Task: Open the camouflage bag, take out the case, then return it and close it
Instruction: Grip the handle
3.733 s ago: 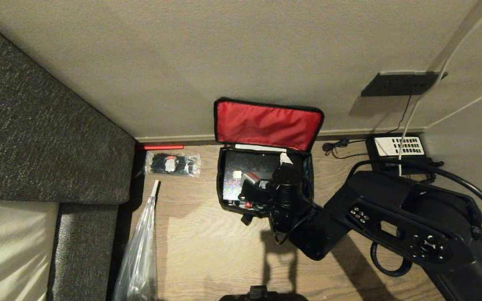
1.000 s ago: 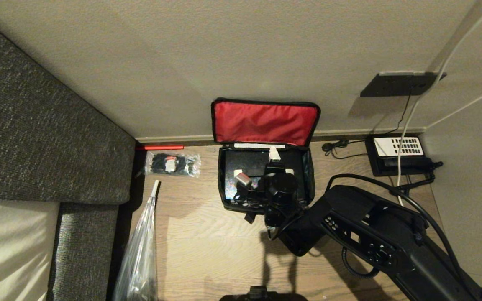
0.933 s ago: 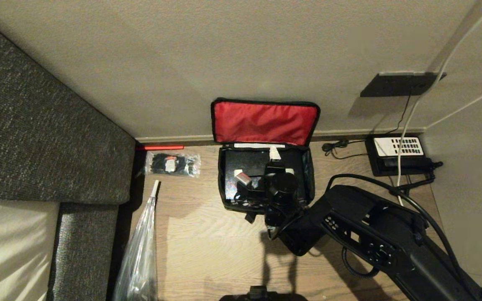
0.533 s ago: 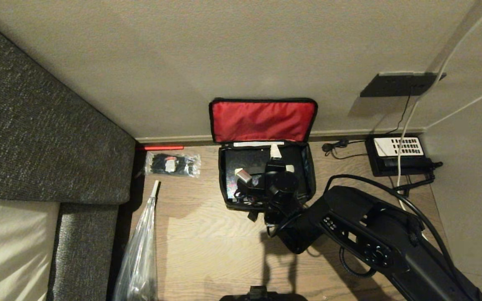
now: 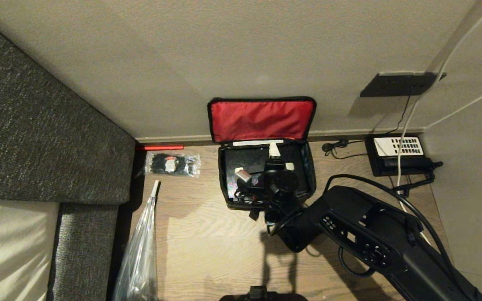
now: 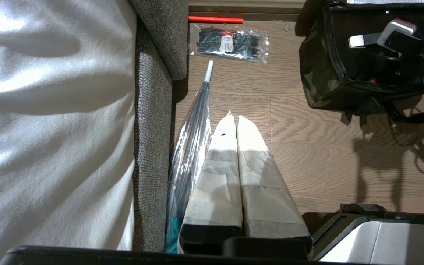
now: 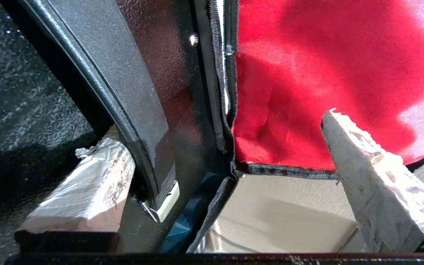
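Right, I've got the right gripper (image 5: pixel 262 169) down inside the camouflage bag (image 5: pixel 229 200), which sits on the wood floor (image 5: pixel 207 242) against the wall, lid flipped back w/ the red lining (image 5: pixel 262 119) facing me. The case (image 5: pixel 245 159) is inside the bag, black top showing. In the right wrist view the fingers (image 7: pixel 366 176) are spread wide, one on each side of the case handle (image 7: pixel 123 92); one pale pad sits just beside the handle's pale end, the other is out over the red lining and the pale floor outside the bag. Not clamped on anything.

Left gripper (image 6: pixel 237 121) is parked low by the sofa (image 6: pixel 153 121), fingers pressed together, nothing between them, hanging over the floor next to a clear plastic umbrella (image 6: pixel 191 140).

Also on the floor: pack of black cable ties (image 5: pixel 172 164) left of the bag, a red stick (image 5: pixel 159 147) by the skirting, and a black phone (image 5: pixel 398 152) w/ white keypad to the right.
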Robot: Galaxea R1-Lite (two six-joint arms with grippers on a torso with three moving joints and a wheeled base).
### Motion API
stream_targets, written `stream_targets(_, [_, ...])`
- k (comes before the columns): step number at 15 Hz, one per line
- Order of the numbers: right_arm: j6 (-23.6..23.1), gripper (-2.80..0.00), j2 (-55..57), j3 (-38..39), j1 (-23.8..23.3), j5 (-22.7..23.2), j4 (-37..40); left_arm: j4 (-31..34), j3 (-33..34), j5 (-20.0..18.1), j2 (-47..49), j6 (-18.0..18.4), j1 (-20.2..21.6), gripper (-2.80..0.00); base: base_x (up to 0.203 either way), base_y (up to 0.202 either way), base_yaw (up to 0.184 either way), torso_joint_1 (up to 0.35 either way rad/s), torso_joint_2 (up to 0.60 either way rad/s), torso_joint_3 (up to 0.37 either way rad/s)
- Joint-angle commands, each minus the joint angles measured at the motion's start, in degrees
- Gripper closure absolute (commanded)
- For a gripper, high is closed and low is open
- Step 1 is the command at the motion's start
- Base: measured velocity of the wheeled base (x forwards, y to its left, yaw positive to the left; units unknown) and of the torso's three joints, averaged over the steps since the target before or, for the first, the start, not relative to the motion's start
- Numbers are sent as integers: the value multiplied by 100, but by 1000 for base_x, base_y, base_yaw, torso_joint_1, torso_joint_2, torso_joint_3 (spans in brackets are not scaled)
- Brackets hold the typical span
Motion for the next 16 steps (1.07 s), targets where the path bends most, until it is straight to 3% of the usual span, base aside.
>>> stream_targets(1, [-62, -280, 11, -54, 5, 41, -73, 0, 18, 2, -20, -3, 2, 0, 0, 0, 0, 0, 0, 0])
stream_targets(10, [86, -280, 72, -291, 5, 58, 14, 0, 18, 2, -20, -3, 2, 0, 0, 0, 0, 0, 0, 0])
stream_targets(11, [106, -17, 72, -294, 3, 58, 26, 0, 18, 2, -20, -3, 2, 0, 0, 0, 0, 0, 0, 0])
stream_targets(12, [253, 0, 81, -309, 5, 58, 76, 0, 18, 2, -20, -3, 2, 0, 0, 0, 0, 0, 0, 0])
stream_targets(16, [292, 0, 63, -283, 5, 49, 120, 0, 18, 2, -20, -3, 2, 0, 0, 0, 0, 0, 0, 0])
